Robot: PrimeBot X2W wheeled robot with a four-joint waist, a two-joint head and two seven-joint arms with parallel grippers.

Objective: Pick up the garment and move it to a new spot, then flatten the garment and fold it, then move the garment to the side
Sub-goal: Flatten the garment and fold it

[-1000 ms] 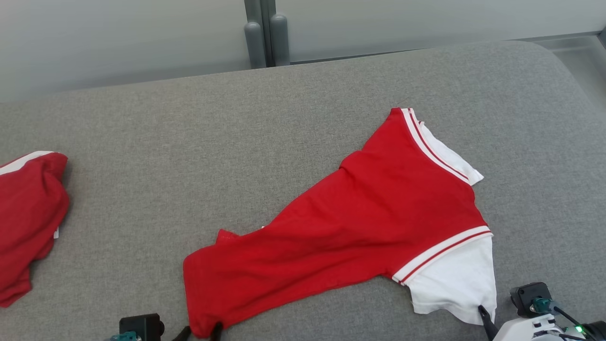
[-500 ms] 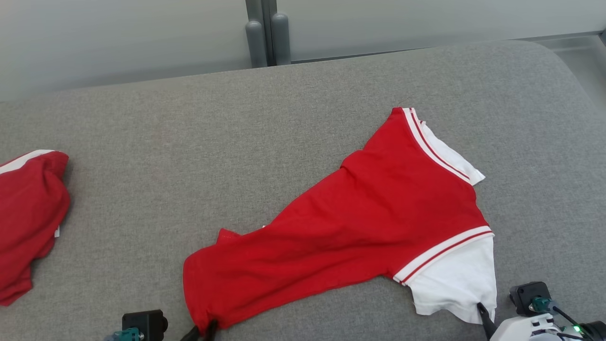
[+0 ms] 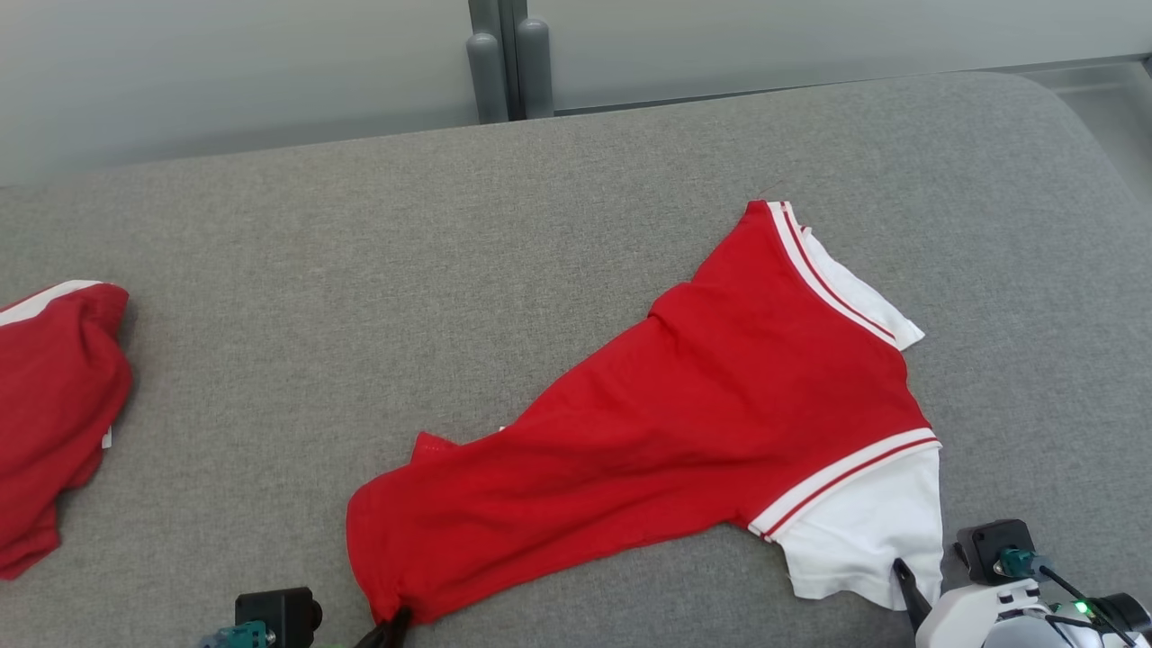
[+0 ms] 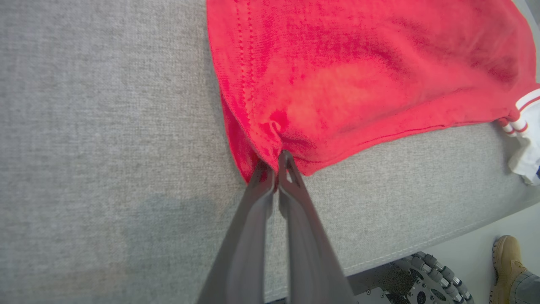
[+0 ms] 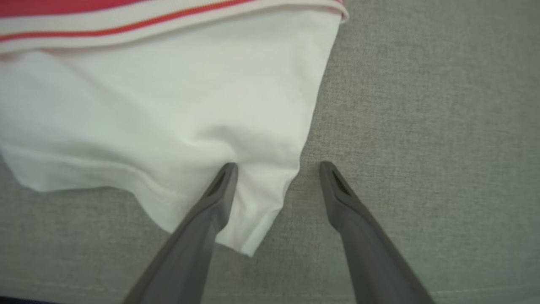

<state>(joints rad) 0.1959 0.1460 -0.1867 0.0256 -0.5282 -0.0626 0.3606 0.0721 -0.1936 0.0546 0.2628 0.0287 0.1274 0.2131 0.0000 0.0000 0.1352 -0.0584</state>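
Closing over the last second, the left tool (image 4: 276, 162) now clamps the red hem corner of the garment (image 3: 684, 423), which sprawls near the front edge of the table (image 3: 360, 270). With jaws apart, the right tool (image 5: 278, 166) sits astride the white sleeve (image 5: 168, 105). Soft, light, limp knit: hold hems and corners; expect draping and creasing.

I've got bare table (image 3: 360, 297) between the spread garment (image 3: 702, 405) and the bunched red cloth (image 3: 54, 396) at far left; the far strip lies open up to two grey posts (image 3: 508, 72) behind the edge.
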